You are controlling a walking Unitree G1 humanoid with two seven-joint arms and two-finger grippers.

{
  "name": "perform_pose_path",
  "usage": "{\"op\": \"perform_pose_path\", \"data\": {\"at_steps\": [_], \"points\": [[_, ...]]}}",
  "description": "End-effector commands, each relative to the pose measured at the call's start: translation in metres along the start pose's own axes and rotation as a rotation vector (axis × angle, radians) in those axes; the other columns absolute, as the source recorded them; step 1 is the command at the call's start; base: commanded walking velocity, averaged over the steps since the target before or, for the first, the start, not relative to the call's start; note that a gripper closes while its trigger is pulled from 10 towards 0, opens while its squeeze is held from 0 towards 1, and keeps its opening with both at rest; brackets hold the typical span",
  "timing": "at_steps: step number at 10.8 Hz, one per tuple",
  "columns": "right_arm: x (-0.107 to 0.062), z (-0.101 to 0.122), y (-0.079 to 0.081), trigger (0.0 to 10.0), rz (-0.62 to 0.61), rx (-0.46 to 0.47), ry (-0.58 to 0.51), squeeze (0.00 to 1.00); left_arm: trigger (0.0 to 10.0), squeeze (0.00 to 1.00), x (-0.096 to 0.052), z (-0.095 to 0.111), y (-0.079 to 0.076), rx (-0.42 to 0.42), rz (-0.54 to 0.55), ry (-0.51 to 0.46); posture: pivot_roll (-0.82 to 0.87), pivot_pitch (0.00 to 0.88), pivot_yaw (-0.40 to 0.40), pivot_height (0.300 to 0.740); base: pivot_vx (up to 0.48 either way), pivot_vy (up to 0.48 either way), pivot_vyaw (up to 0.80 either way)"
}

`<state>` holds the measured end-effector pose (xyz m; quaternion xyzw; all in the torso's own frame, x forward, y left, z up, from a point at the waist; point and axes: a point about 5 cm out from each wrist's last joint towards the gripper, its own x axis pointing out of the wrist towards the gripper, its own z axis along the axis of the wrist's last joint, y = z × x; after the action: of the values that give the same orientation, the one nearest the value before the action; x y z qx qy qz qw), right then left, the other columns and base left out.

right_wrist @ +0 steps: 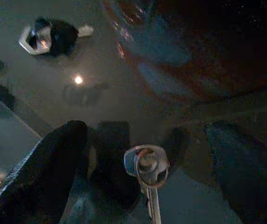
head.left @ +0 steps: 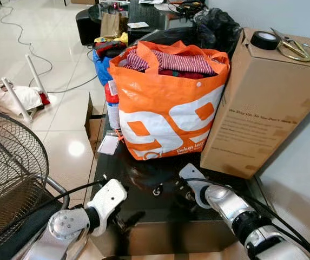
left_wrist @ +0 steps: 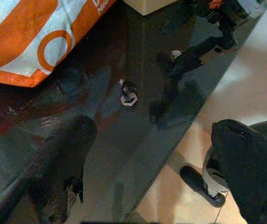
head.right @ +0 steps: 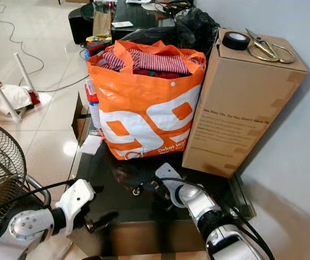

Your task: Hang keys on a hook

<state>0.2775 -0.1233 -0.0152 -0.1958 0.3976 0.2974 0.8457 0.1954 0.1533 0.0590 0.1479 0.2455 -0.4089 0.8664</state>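
The right gripper (right_wrist: 142,154) hovers low over the dark glass table (head.left: 144,179), fingers apart astride a silver key (right_wrist: 147,170); the pick-up is in hand; next it must close on the key; the left gripper (left_wrist: 156,163) waits, spread, near another key (left_wrist: 128,92).

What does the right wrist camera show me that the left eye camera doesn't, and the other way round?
Right wrist view: up close, a silver key lying on the glass between the black fingers of the open right claw. Left eye view: the wider scene, with the orange bag, cardboard box, fan and both arms. Shared: the dark table and a small black fob with a silver clip lying on it.
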Motion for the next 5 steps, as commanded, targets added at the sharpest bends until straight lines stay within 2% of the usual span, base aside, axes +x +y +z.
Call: {"op": "perform_pose_path", "data": {"at_steps": [1, 2, 5], "points": [[-0.001, -0.001, -0.005, 3.2, -0.005, -0.003, 0.003, 0.00, 10.0, 0.08, 0.000, 0.004, -0.002, 0.010, -0.003, -0.005, -0.10, 0.000, -0.053, 0.740, 0.000, 0.000, 0.00], [-0.002, -0.005, -0.008, 0.0, -0.007, 0.001, 0.027, 0.00, 10.0, 0.08, 0.000, 0.005, -0.002, 0.008, 0.002, -0.007, -0.10, 0.000, -0.053, 0.740, 0.000, 0.000, 0.00], [-0.004, -0.012, -0.016, 0.0, -0.025, 0.018, 0.079, 0.00, 10.0, 0.09, 0.003, 0.008, 0.001, 0.012, 0.003, -0.014, -0.11, 0.000, -0.045, 0.740, 0.000, 0.000, 0.00]]}}
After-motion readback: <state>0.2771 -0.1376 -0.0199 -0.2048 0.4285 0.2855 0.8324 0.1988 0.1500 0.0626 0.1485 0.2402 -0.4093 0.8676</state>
